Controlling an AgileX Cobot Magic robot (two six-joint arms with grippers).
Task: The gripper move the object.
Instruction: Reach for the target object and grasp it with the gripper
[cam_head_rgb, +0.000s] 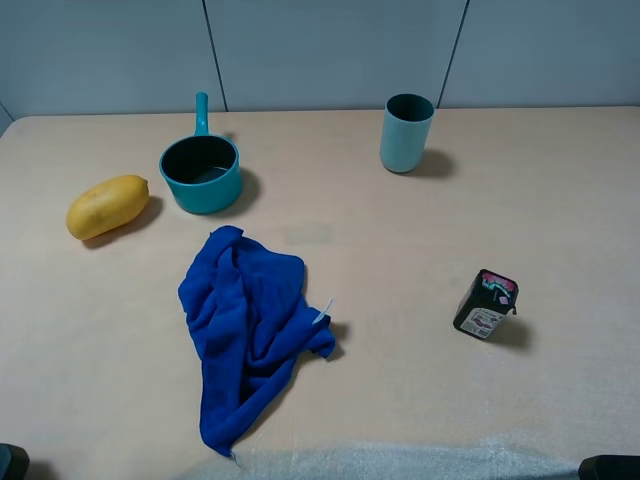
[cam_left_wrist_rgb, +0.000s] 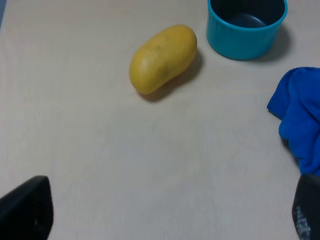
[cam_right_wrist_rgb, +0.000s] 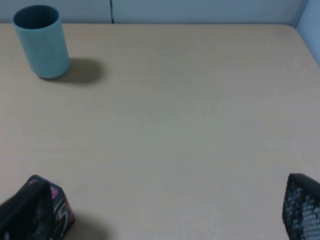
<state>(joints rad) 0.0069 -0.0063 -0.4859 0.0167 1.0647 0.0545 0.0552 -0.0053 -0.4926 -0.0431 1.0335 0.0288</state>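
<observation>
The object, a small black box (cam_head_rgb: 487, 305) with pink, green and white label marks, stands on the right part of the table. In the right wrist view it (cam_right_wrist_rgb: 59, 209) shows at the edge, just behind one finger (cam_right_wrist_rgb: 22, 217). My right gripper (cam_right_wrist_rgb: 162, 212) is open and empty, well above the table, with the box below and outside the gap. My left gripper (cam_left_wrist_rgb: 167, 207) is open and empty over bare table near the mango. In the high view only dark bits of the left arm (cam_head_rgb: 12, 462) and the right arm (cam_head_rgb: 608, 466) show at the bottom corners.
A teal cup (cam_head_rgb: 406, 132) stands at the back right and shows in the right wrist view (cam_right_wrist_rgb: 42, 41). A teal saucepan (cam_head_rgb: 201, 170) and a yellow mango (cam_head_rgb: 107, 206) sit at the back left. A crumpled blue cloth (cam_head_rgb: 245, 325) lies in the middle.
</observation>
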